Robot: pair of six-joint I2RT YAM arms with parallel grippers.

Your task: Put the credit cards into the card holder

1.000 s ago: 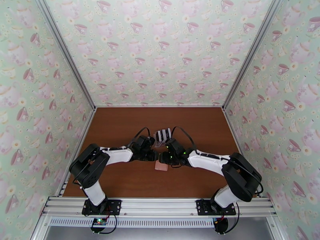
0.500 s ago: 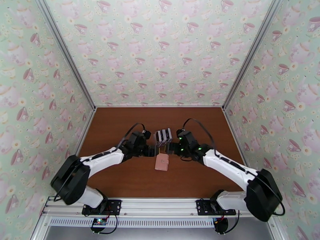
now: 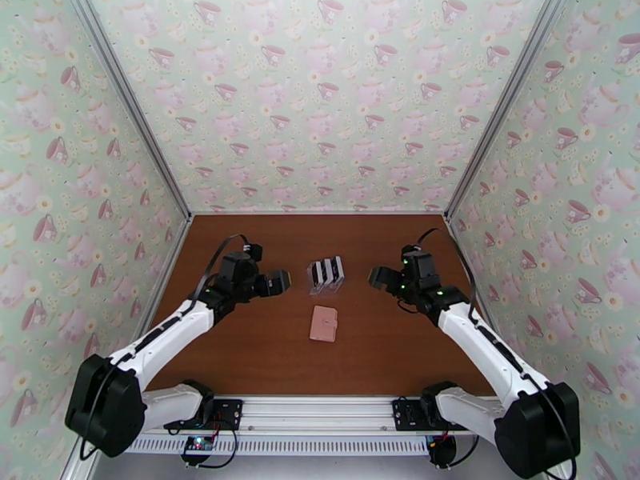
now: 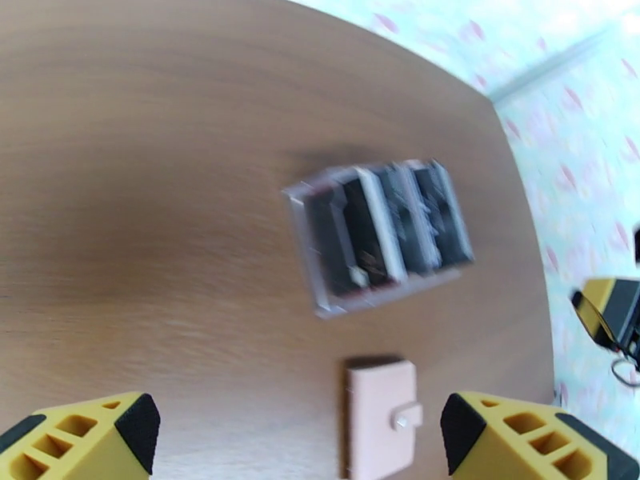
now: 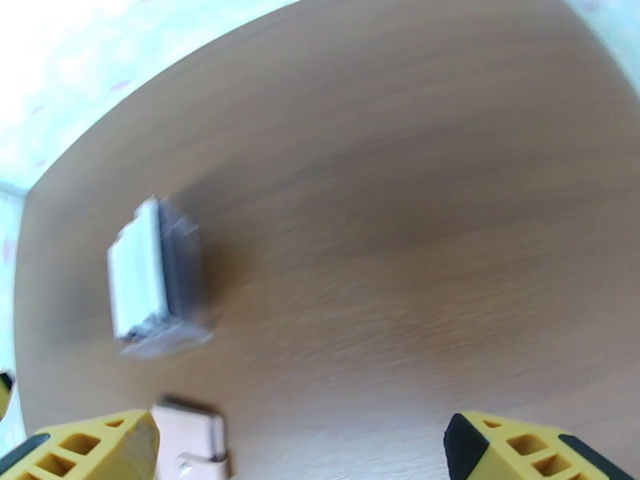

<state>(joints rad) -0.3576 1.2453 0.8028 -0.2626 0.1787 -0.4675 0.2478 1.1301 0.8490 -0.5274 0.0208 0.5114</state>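
Mid-frame on the table (image 3: 240, 354), the shut card holder (image 3: 324, 323) lies below the racked credit cards (image 3: 326, 272). The left gripper (image 3: 278, 282) and right gripper (image 3: 376, 278) flank them, jaws wide and empty, drawing back from both.

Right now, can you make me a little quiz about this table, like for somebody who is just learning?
1. True or false: the pink wallet is snapped shut.
2. Where are the cards? A: in the clear rack. B: inside the wallet. C: in a gripper.
3. Are the left gripper and right gripper open or shut?

Key: 1 true. 2 A. 3 open, both empty.
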